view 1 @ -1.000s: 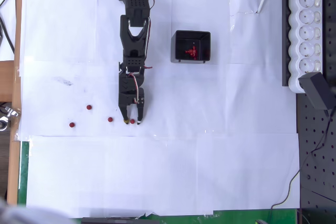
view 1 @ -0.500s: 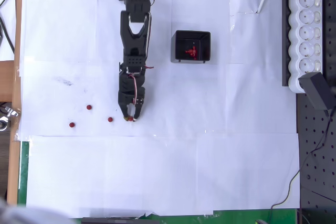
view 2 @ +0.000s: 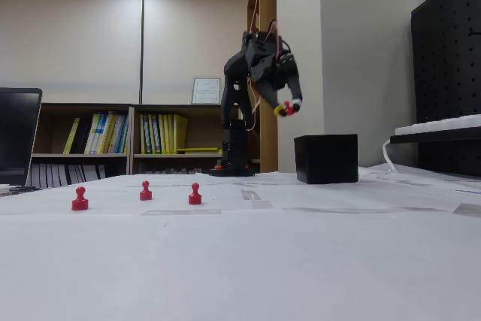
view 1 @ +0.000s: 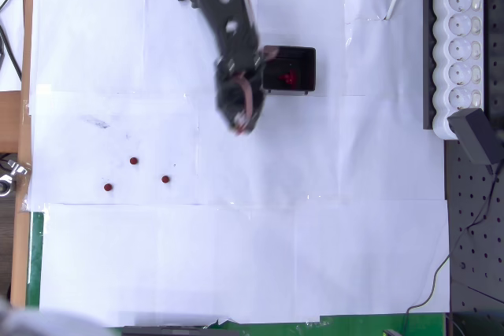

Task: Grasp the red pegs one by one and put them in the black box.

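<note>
I see the gripper (view 2: 287, 109) raised well above the table (view 2: 316, 261) in the fixed view, its fingers pinched together on a small red peg (view 2: 288, 110) that shows between the yellow and white tips. In the overhead view the arm (view 1: 228, 29) is blurred and angled toward the black box (view 1: 309, 57), with the gripper (view 1: 243, 123) just left of the box's near-left corner as that view shows it; I cannot make out the held peg there because of the blur. The black box (view 2: 325, 158) sits on the white paper, and the overhead view shows a bright red cluster of pegs (view 1: 290, 78) inside it on the glossy floor; I cannot count them. Three red pegs stand upright on the paper, well apart from the box: in the overhead view one at far left (view 1: 108, 187), one above and to its right (view 1: 134, 160), and one nearest the arm (view 1: 165, 179). In the fixed view the same three stand in a loose row (view 2: 80, 198) (view 2: 145, 191) (view 2: 195, 194). A white power strip (view 1: 461, 45) lies along the right edge in the overhead view.
</note>
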{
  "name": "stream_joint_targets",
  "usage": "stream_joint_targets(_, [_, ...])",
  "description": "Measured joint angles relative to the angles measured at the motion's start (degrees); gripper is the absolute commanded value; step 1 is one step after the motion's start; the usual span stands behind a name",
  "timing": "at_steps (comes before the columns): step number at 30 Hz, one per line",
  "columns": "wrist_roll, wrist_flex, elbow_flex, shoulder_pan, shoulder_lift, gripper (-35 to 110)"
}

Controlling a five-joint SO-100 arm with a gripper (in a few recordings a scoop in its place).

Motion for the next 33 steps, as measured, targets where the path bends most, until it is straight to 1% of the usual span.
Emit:
stream_joint_targets(2, [-1.49,4.48,-1.41,-4.31,-3.52,0])
stream_joint_targets(5, [-4.22,6.77,-5.27,-9.93,-5.8,0])
stream_joint_targets(8, [-6.33,5.71,-10.55,-14.77,-6.24,0])
stream_joint_targets(11, [-7.29,2.29,-15.82,-16.96,-6.06,0])
stream_joint_targets(15, [-7.38,-5.19,-21.71,-16.79,-3.25,1])
stream_joint_targets(17, [-6.94,-7.73,-23.2,-17.31,-2.29,4])
stream_joint_targets(23, [-6.59,-10.46,-23.38,-16.88,-0.79,28])
stream_joint_targets(27, [-5.98,-10.55,-23.03,-15.64,-1.23,32])
stream_joint_targets(33, [-6.24,-10.46,-21.01,-12.13,-7.91,32])
